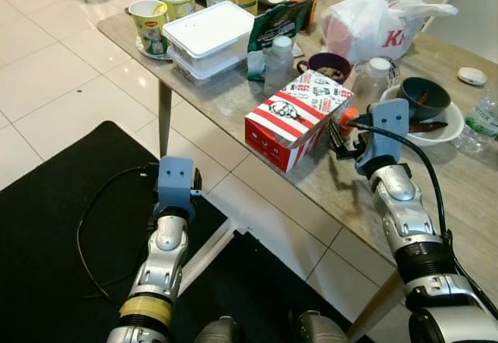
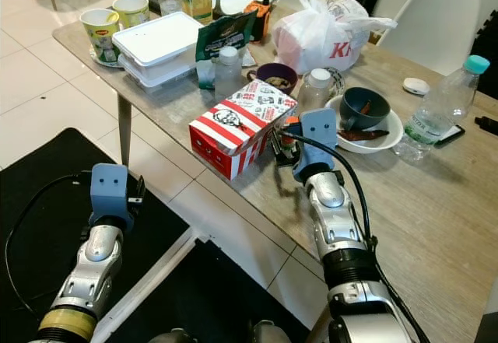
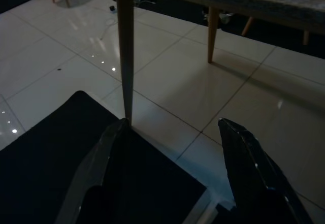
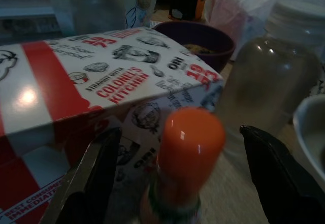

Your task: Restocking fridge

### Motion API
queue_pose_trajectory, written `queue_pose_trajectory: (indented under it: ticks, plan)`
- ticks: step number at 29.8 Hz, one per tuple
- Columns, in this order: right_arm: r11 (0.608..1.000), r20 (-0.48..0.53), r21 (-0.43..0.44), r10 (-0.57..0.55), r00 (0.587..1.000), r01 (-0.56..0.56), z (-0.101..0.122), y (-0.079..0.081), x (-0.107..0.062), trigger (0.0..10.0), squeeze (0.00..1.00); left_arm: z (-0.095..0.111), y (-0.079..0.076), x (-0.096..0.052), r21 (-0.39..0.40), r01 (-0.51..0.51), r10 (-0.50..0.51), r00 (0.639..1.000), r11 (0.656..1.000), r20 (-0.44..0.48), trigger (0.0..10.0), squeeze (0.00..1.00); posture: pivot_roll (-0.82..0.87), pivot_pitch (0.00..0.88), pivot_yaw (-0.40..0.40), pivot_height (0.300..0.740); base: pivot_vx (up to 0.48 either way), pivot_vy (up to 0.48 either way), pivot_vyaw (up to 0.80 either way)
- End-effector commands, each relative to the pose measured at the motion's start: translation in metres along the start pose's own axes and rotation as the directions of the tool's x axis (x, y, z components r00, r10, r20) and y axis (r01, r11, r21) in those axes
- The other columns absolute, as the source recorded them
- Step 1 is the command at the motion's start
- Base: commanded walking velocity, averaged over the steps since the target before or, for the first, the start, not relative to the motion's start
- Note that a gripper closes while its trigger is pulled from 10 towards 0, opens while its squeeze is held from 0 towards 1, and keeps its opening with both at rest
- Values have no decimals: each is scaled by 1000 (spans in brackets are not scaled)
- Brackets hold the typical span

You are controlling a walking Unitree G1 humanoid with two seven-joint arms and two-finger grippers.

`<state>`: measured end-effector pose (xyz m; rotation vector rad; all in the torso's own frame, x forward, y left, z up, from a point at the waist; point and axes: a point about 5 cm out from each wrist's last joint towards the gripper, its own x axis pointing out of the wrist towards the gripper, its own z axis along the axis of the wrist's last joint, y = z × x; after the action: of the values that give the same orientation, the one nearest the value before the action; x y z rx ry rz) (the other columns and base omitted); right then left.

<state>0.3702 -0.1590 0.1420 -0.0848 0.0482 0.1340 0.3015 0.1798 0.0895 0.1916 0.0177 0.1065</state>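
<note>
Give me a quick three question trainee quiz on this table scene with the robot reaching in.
1. True or false: the right gripper is shut on the orange-capped bottle.
2. Which sits directly beside that bottle: A) instant noodle cups, B) red and white KFC box, C) plastic water bottle?
3. Where does the left gripper hang: above the table or off its edge, over the floor?

Key: 1 false, its fingers are open around the cap; 2 B; 3 off the edge, over the floor.

A small bottle with an orange cap (image 4: 190, 142) stands upright on the counter (image 2: 436, 203), just to the right of the red and white striped box (image 2: 237, 121). Its rounded cap is glossy. It stands between the open fingers of the right tool (image 4: 177, 183), not yet gripped.
</note>
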Motion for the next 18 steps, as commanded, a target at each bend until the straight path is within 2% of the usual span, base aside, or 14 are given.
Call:
queue_pose_trajectory:
  ticks: [1, 4, 5, 7, 8, 18]
  plan:
    - [1000, -12, 22, -12, 1000, 13, 0, -5, 4, 10000, 0, -5, 6, -8, 7, -22, 22, 999, 1000, -23, 10000, 0, 80, 182, -56, 740, 0, 0, 0]
    - [1000, -21, 14, -18, 1000, 19, 2, -8, 9, 10000, 0, -6, 12, -12, 12, -45, 45, 999, 999, -27, 10000, 0, 93, 186, -62, 740, 0, 0, 0]
    - [1000, -25, 12, -25, 999, 26, 2, -10, 10, 4627, 0, -7, 15, -13, 15, -54, 54, 998, 998, -30, 10000, 0, 101, 187, -66, 740, 0, 0, 0]
    - [999, -27, 11, -30, 999, 30, 2, -11, 10, 4627, 0, -8, 16, -14, 16, -59, 60, 998, 998, -31, 10000, 0, 102, 187, -67, 740, 0, 0, 0]
    - [999, -27, 12, -32, 999, 33, 1, -11, 10, 0, 0, -8, 17, -15, 18, -63, 63, 997, 998, -33, 10000, 0, 102, 187, -68, 740, 0, 0, 0]
    - [997, -30, 23, -74, 997, 75, -5, -21, 6, 0, 0, -7, 12, -11, 15, -51, 51, 998, 999, -40, 10000, 0, 72, 165, -57, 740, 0, 0, 0]
